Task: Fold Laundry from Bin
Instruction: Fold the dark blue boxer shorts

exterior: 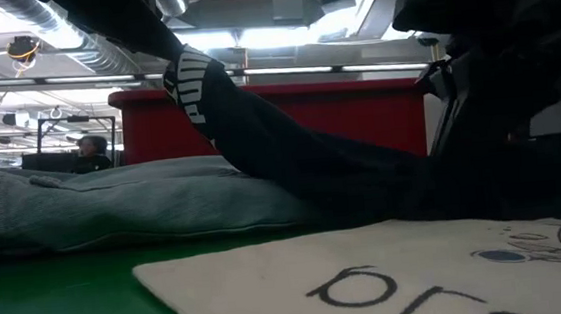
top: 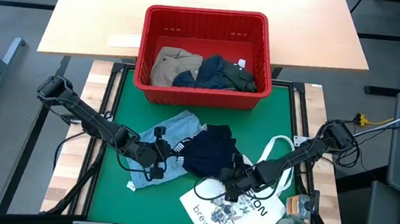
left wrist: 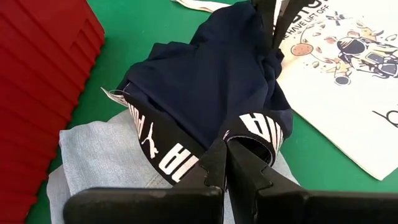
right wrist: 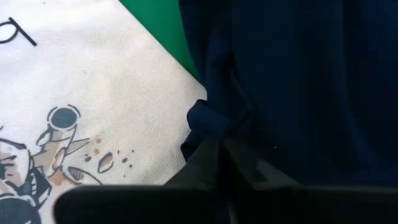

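We see the navy garment [top: 209, 153] lying in the middle of the green tabletop [top: 125, 94], in a bunched heap that runs longways from the left hand [top: 158, 154] across to the right hand [top: 231, 181]. The left hand is closed tight on the white-lettered waistband [left wrist: 163, 155] at one end of it, and in the low view that band is lifted up off the tabletop. The right hand is closed too, pinching a small fold of the navy cloth [right wrist: 211, 124] at the other end, right by the edge of the white tote bag [top: 231, 209]. Part of the navy garment rests on the light blue denim [top: 172, 135], which lies flat and stretches out toward the left side of the tabletop and toward the red bin [top: 202, 90]. The tote bag lies flat at the near edge of the tabletop, touching the navy garment. The bin stands at the far edge, well apart from both hands, with its long side running left to right. Inside it we see a khaki garment [top: 171, 66] on the left and dark blue and dark green garments [top: 225, 72] on the right. Bare green shows between the bin and the clothes, and down the left side.
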`<action>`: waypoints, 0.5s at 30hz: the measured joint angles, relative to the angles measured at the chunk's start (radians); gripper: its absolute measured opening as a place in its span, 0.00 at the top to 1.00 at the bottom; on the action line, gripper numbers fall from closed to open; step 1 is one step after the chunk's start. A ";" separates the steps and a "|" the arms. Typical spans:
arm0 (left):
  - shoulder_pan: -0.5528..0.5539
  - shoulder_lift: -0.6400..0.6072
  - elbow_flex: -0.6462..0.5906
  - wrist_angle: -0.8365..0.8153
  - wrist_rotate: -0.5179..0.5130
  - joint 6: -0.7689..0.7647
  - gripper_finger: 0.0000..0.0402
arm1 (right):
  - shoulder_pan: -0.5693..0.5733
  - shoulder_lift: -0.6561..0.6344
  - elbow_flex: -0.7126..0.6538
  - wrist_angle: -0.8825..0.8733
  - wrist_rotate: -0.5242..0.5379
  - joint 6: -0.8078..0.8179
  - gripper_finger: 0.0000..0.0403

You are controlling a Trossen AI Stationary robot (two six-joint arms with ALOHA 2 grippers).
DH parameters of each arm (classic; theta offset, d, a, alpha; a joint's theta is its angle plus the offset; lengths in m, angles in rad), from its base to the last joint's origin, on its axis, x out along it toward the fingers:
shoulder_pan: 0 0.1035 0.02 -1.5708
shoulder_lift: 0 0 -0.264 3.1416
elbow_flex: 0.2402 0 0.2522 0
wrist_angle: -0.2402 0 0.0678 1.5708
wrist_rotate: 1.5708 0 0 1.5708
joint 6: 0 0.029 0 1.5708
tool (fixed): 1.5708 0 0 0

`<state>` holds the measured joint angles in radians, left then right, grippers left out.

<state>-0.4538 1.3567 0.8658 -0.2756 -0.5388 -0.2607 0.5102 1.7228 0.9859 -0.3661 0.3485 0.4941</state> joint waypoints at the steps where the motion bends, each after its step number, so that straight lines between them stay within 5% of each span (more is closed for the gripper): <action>1: 0.000 0.000 0.000 0.000 0.000 0.000 1.00 | 0.000 -0.001 0.000 -0.001 0.000 0.002 0.95; 15: -0.002 -0.104 -0.001 0.114 -0.067 0.000 1.00 | 0.001 -0.151 0.172 -0.313 0.035 0.006 0.98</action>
<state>-0.4559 1.2529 0.8650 -0.1616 -0.6056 -0.2604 0.5110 1.5723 1.1577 -0.6789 0.3831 0.5001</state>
